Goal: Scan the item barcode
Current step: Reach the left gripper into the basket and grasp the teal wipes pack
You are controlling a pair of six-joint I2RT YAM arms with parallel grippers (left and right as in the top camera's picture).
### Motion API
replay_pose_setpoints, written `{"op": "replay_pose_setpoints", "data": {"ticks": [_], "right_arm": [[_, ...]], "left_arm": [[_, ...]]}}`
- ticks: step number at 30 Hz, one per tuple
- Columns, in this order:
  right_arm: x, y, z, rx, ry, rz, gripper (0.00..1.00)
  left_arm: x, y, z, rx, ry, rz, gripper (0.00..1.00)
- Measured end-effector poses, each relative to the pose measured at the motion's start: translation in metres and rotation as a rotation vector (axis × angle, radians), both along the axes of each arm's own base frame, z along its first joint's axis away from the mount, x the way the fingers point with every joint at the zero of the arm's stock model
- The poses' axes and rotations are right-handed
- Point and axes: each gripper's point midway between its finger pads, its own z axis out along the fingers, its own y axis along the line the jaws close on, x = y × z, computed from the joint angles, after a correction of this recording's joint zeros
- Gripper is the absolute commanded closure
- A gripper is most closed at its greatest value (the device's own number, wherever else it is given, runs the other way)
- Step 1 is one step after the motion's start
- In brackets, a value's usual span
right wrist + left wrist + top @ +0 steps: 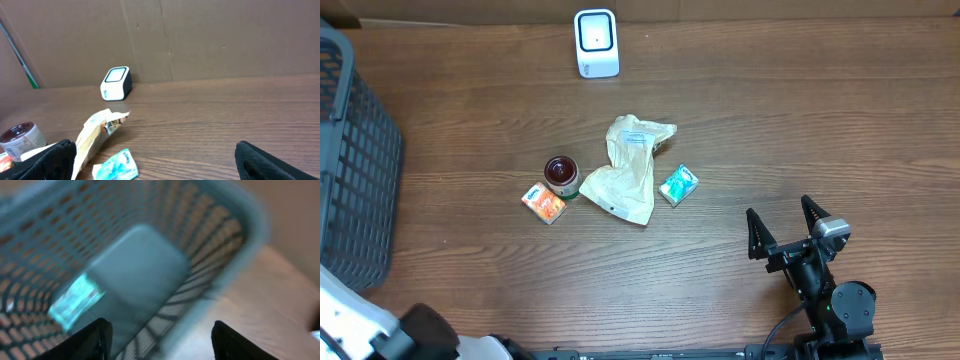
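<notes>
The white barcode scanner (595,42) (116,82) stands at the table's far edge. Mid-table lie a beige paper bag (630,165) (92,135), a teal tissue pack (678,185) (116,166), a dark-lidded jar (560,174) (17,140) and an orange packet (543,203). My right gripper (780,212) (155,167) is open near the front right, empty, facing these items. My left gripper (160,342) hangs open over the grey basket (150,270), nothing between its fingers (95,340). A light teal packet (75,300) lies inside the basket. This view is blurred.
The grey mesh basket (350,150) fills the table's left edge. Part of the left arm (360,330) shows at the bottom left corner. A cardboard wall (200,35) backs the table behind the scanner.
</notes>
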Motion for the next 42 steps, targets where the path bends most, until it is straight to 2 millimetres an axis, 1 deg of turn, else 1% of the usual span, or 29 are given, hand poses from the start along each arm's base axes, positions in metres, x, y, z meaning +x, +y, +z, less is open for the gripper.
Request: {"op": "replay_pose_setpoints", "data": {"ticks": [1, 3, 7, 8, 10, 13, 14, 15, 17, 19, 23, 24, 34, 40, 42], "right_arm": [[0.000, 0.000, 0.000, 0.000, 0.000, 0.000, 0.00], [0.000, 0.000, 0.000, 0.000, 0.000, 0.000, 0.00], [0.000, 0.000, 0.000, 0.000, 0.000, 0.000, 0.00], [0.000, 0.000, 0.000, 0.000, 0.000, 0.000, 0.00], [0.000, 0.000, 0.000, 0.000, 0.000, 0.000, 0.00], [0.000, 0.000, 0.000, 0.000, 0.000, 0.000, 0.00], [0.000, 0.000, 0.000, 0.000, 0.000, 0.000, 0.00], [0.000, 0.000, 0.000, 0.000, 0.000, 0.000, 0.00], [0.000, 0.000, 0.000, 0.000, 0.000, 0.000, 0.00], [0.000, 0.000, 0.000, 0.000, 0.000, 0.000, 0.00], [0.000, 0.000, 0.000, 0.000, 0.000, 0.000, 0.00], [0.000, 0.000, 0.000, -0.001, 0.000, 0.000, 0.00], [0.000, 0.000, 0.000, 0.000, 0.000, 0.000, 0.00], [0.000, 0.000, 0.000, 0.000, 0.001, 0.000, 0.00], [0.000, 0.000, 0.000, 0.000, 0.000, 0.000, 0.00]], "left_arm": [[-0.002, 0.010, -0.013, -0.012, 0.023, 0.022, 0.30], [-0.009, 0.031, -0.049, -0.043, 0.102, 0.063, 0.30], [-0.019, 0.058, -0.104, -0.079, 0.219, 0.083, 0.29], [-0.021, 0.063, -0.116, -0.085, 0.243, 0.084, 0.27], [-0.024, 0.071, -0.133, -0.091, 0.274, 0.088, 0.23], [-0.021, 0.087, -0.161, -0.095, 0.327, 0.090, 0.22], [-0.021, 0.089, -0.167, -0.099, 0.338, 0.092, 0.24], [-0.019, 0.097, -0.181, -0.100, 0.366, 0.100, 0.27], [-0.019, 0.105, -0.205, -0.116, 0.416, 0.106, 0.35], [-0.022, 0.109, -0.228, -0.134, 0.472, 0.107, 0.36], [-0.026, 0.118, -0.261, -0.146, 0.549, 0.119, 0.35], [-0.027, 0.119, -0.267, -0.147, 0.562, 0.122, 0.34], [-0.038, 0.133, -0.290, -0.112, 0.659, 0.165, 0.34], [-0.044, 0.142, -0.297, -0.082, 0.699, 0.189, 0.35], [-0.045, 0.143, -0.302, -0.084, 0.707, 0.192, 0.40]]}}
